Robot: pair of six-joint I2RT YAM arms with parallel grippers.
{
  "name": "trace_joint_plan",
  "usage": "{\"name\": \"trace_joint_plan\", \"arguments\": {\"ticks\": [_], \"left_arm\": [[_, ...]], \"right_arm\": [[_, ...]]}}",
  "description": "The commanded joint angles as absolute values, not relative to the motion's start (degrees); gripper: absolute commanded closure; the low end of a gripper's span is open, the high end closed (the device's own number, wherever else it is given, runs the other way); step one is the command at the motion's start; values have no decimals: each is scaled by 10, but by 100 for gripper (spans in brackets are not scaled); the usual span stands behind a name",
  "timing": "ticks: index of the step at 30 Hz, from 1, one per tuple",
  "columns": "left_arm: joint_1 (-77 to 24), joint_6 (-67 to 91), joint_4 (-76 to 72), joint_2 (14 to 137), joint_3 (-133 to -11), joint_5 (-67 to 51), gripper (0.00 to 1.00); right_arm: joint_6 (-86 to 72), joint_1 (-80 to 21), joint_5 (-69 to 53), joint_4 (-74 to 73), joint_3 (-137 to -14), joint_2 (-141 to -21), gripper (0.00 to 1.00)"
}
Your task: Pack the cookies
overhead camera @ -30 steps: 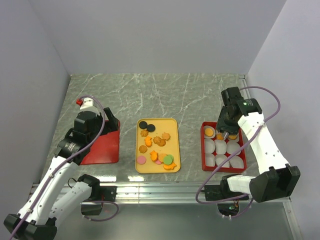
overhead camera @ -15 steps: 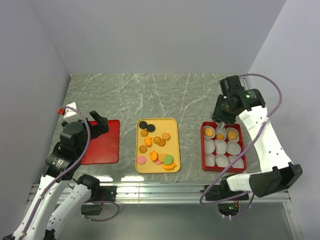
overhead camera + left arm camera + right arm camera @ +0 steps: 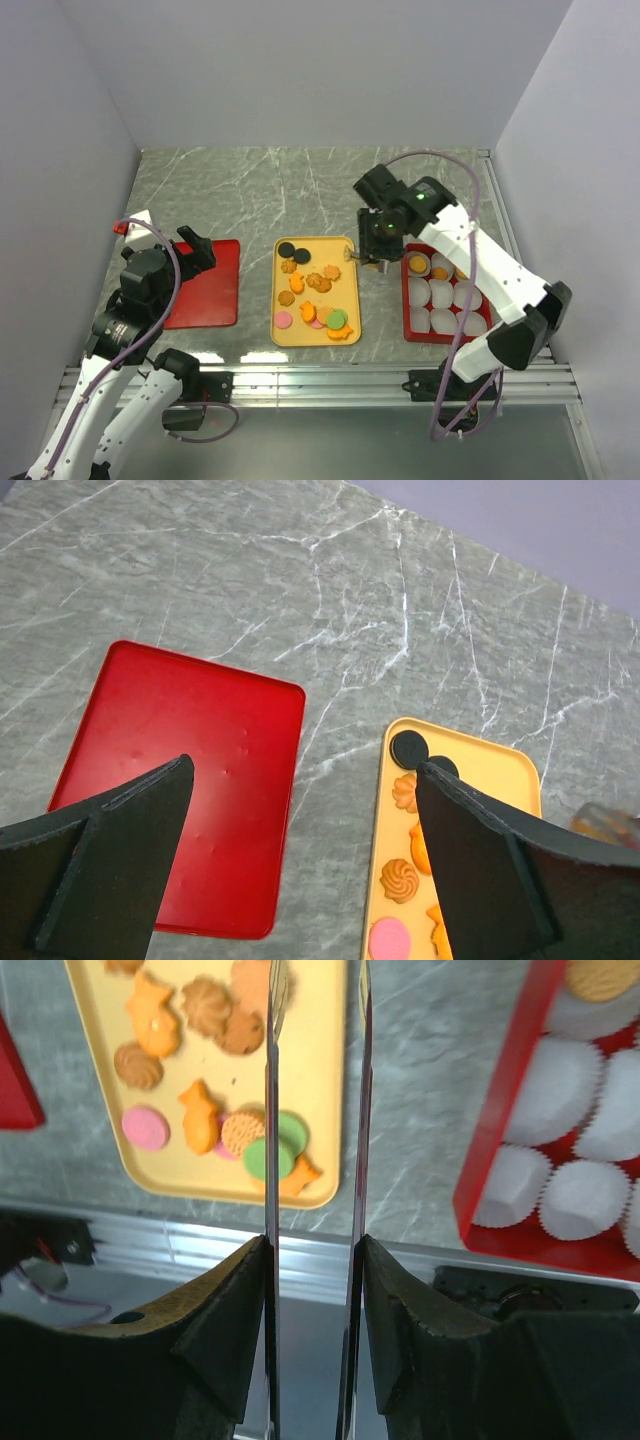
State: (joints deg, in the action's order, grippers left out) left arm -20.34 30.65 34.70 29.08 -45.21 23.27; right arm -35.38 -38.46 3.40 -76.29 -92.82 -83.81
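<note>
White right arm (image 3: 478,258) stretched left, end effector (image 3: 357,257) seemingly above tray (image 3: 343,286)

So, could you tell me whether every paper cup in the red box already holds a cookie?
No, several white paper cups in the red box are visibly bare inside.

White-shelled arms (image 3: 497,275), black joints, black left gripper (image 3: 305,768), purple cables (image 3: 430,155) (green lamp (image 3: 421,196) on the right one)
</note>
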Motion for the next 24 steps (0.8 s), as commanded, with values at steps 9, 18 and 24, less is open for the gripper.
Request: {"name": "trace_joint_plan", "arguments": {"ticks": [9, 18, 24], "left_arm": [[-205, 289, 328, 282, -452, 228, 1], [-205, 289, 330, 272, -450, 231, 1], [-205, 287, 327, 274, -450, 226, 1]], "right_arm": [[-376, -452, 28, -744, -966, -929, 49], [-371, -474, 29, -744, -989, -973, 48], [-366, -477, 33, -749, -1005, -990, 48]]}}
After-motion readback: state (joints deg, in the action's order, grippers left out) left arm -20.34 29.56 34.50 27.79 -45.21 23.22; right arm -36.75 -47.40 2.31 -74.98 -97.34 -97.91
